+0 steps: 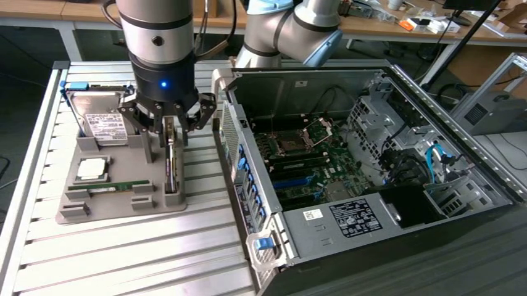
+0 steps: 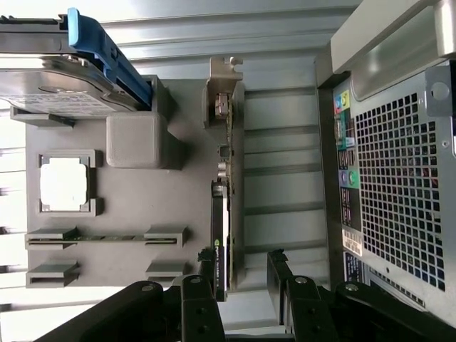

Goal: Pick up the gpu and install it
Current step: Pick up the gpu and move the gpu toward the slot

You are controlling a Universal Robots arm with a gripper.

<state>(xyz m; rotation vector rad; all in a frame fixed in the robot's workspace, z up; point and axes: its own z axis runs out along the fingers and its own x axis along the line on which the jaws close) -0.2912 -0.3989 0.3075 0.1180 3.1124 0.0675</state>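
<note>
Looking down on a grey parts holder (image 1: 115,213) set on a slatted aluminium table (image 1: 123,259). Standing on its long edge in a slot at the holder's three o'clock side, in the exterior view: the gpu (image 1: 170,165), with its metal bracket at the end nearest the hard drive (image 1: 103,123). Hanging right over the card: the gripper (image 1: 170,120), partly open and clamping nothing. In the wrist view, lined up with one of the fingers (image 2: 206,267) on either side of the board; cannot tell how far above it. Also on the holder: the hard drive at eleven o'clock, a CPU (image 1: 91,168) at nine, a memory stick (image 1: 115,185) at seven. Lying open at three o'clock from the holder: the PC case (image 1: 329,92), motherboard (image 1: 305,163) exposed.

Likely trouble, judged from this pose:
- Appears off-centre, with the card much closer to one finger, so closing could shove or tilt it in its slot.
- Could slip or pivot in the grip, being thin and flat.
- Could bind against the slot walls if raised askew, dragging the holder along.
- Could strike the case wall close by at three o'clock.
</note>
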